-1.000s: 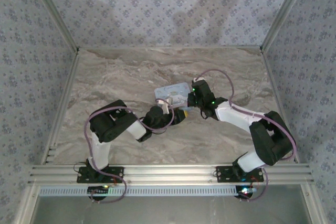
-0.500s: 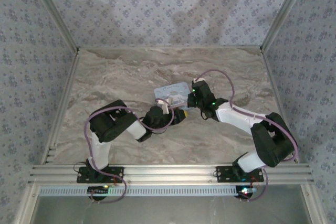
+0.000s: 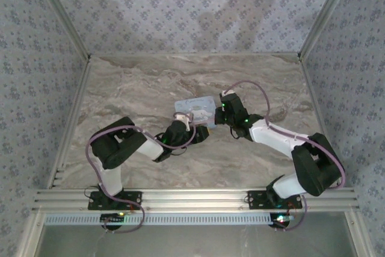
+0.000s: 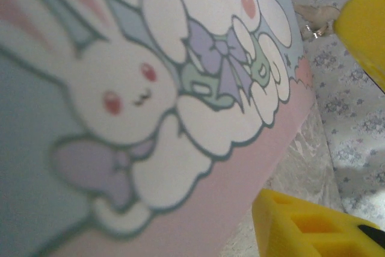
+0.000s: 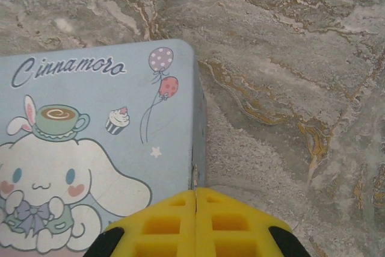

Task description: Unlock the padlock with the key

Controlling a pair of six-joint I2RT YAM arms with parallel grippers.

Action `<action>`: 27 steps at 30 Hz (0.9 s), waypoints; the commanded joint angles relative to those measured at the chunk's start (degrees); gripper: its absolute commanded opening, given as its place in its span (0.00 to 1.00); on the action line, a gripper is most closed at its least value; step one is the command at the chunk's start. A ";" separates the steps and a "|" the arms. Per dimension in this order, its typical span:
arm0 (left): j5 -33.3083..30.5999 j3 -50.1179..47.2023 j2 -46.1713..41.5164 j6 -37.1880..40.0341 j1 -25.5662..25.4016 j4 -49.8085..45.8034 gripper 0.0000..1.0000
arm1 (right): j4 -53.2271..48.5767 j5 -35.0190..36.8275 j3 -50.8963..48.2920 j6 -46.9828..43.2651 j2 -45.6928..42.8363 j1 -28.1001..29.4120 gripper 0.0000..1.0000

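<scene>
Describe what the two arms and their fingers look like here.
Both the left arm and right arm have black joint housings with white link sections, and a lilac cable loops along each. Small green lights glow near the wrists. The fingers are bright yellow plastic, moulded with square recesses.

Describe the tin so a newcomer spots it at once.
Look at the grey marble table, near its middle. The tin is held tilted there: a pale blue rectangle. Its lid shows a white long-eared cartoon character, balloons and "Cinnamoro" lettering, the only printed colour on the marble.
</scene>
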 commanded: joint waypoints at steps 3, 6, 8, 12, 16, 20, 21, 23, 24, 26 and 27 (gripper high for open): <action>-4.90 -5.77 4.24 -1.42 1.04 -22.99 0.52 | -0.57 -0.91 -0.54 -0.05 -3.14 0.63 0.00; -5.14 -5.59 4.72 -1.72 1.08 -22.66 0.48 | -0.64 -0.91 -0.94 0.02 -4.24 0.81 0.00; -5.09 -5.37 5.30 -1.45 1.04 -21.74 0.43 | -0.91 -0.74 -1.04 -0.04 -4.91 0.80 0.00; -4.97 -4.74 6.34 -1.38 1.07 -21.47 0.30 | -1.73 -0.47 -1.27 -0.40 -5.93 0.77 0.00; -4.60 -4.11 7.21 -1.55 1.13 -22.34 0.22 | -1.64 -0.47 -1.83 -0.23 -6.55 0.88 0.00; -4.10 -4.01 7.55 -1.43 1.17 -22.38 0.14 | -1.88 -0.47 -1.75 -0.51 -6.90 0.91 0.00; -4.00 -4.01 7.50 -1.40 1.22 -22.46 0.12 | -1.92 -0.55 -1.76 -0.53 -7.01 0.87 0.00; -3.84 -4.01 7.22 -0.97 1.26 -22.74 0.08 | -2.12 -0.56 -1.89 -0.46 -7.51 0.92 0.00; -3.76 -4.01 7.00 -0.66 1.23 -22.84 0.06 | -2.08 -0.64 -2.00 -0.46 -7.86 0.92 0.00; -3.30 -4.06 6.66 -0.18 1.42 -23.00 0.02 | -2.30 -0.64 -2.31 -0.33 -8.75 0.92 0.00; -2.64 -3.88 6.53 -0.13 1.44 -23.35 0.02 | -2.37 -0.64 -2.57 -0.30 -9.32 0.89 0.00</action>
